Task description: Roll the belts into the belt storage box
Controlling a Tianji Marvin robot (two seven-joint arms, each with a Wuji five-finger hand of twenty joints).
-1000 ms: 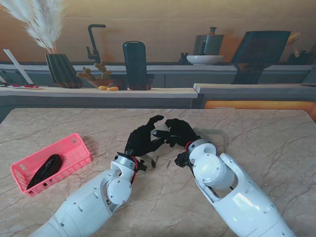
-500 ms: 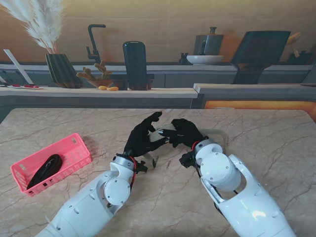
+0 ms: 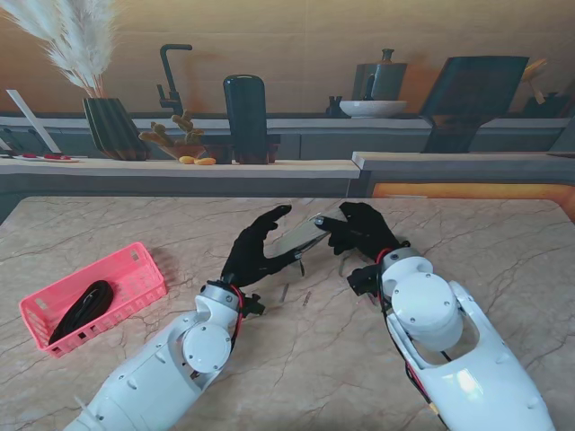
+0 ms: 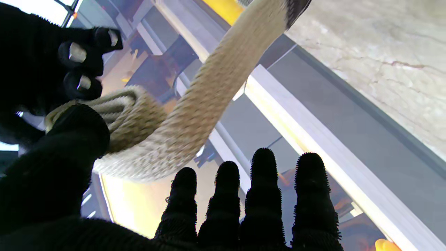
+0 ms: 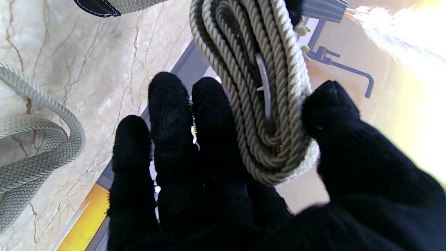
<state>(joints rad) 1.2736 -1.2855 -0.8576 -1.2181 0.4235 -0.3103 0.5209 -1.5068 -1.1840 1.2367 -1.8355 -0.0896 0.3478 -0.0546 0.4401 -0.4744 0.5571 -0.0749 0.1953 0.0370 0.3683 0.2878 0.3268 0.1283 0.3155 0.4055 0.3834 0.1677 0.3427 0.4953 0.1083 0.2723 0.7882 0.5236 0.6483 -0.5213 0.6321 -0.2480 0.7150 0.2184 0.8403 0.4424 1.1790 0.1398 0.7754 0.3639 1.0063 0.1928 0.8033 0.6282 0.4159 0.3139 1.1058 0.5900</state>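
our right hand (image 3: 359, 229) pinches the coiled beige belt (image 5: 258, 87) between thumb and fingers, held up off the marble table (image 3: 467, 260). our left hand (image 3: 256, 251) is spread, fingers straight, thumb against the belt's loose strap. out on our left, near the table edge, the pink belt storage box (image 3: 135, 265) holds a black belt (image 3: 81, 308), with bare marble all round it.

A staged kitchen or home setting is indicated. A marble-patterned table (image 3: 467, 260) is set before a printed backdrop on which a counter is depicted, with a black faucet (image 3: 169, 76), a bowl (image 3: 373, 108), a pot (image 3: 384, 79), a vase of pampas grass (image 3: 85, 67) and a dark upright container (image 3: 245, 117). A pink basket (image 3: 135, 269) is placed on the table.
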